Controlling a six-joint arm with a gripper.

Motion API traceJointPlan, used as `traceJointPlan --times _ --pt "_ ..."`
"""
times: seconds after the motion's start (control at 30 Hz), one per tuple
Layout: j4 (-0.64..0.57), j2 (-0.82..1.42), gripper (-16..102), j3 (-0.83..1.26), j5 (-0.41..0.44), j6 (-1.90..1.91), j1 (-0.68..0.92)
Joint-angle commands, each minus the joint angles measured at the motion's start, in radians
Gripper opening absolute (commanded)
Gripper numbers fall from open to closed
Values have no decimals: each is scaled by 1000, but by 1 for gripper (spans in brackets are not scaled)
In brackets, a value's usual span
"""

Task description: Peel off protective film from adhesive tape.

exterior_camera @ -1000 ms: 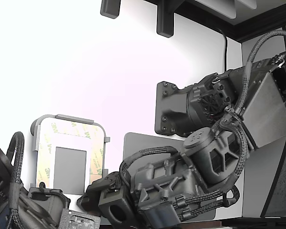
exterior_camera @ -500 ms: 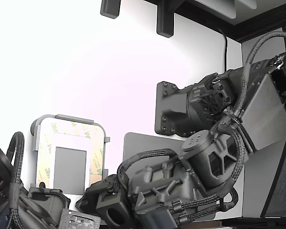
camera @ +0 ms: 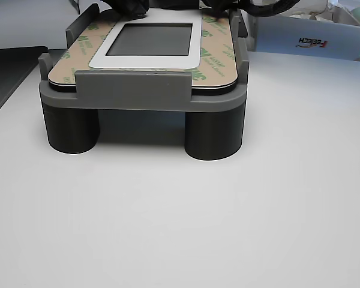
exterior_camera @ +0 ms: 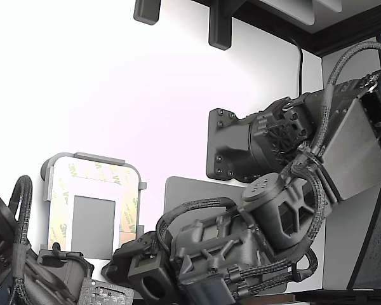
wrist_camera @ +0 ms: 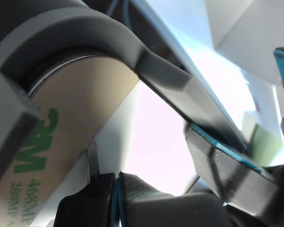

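The adhesive tape (exterior_camera: 128,206) borders a small grey rectangle in a grey holder frame (exterior_camera: 89,157) at the exterior view's lower left. Its cream-tan protective film (wrist_camera: 71,123), printed with green "3M" logos, fills the wrist view close up beside the holder's rounded corner (wrist_camera: 156,71). My gripper (wrist_camera: 156,161) is at the holder's lower right corner (exterior_camera: 128,249) as the exterior view shows it. The fingers are closed together, and one blue-edged fingertip (wrist_camera: 116,189) touches the edge of the plate under the film. Nothing is held between them. In the other view the film (camera: 219,57) lies flat all around.
The holder (camera: 132,90) stands on round legs on a white table (camera: 180,228). A second dark arm (exterior_camera: 25,267) sits at the exterior view's lower left. A grey plate (exterior_camera: 197,190) lies behind my arm. A white box (camera: 300,39) stands at the back.
My wrist has shifted slightly down and toward the exterior view's left, closer to the holder's corner. The film and holder have not moved.
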Motion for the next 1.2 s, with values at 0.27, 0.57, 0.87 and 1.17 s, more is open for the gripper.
traceJointPlan --times 0.27,0.57,0.87,1.17 --pt "21 32 -11 -31 2 2 -18" --pt "32 26 -11 -48 0 0 -18" --pt "-8 20 -11 -37 -3 -8 -20" --pt "-44 29 -11 -2 -8 -15 -21"
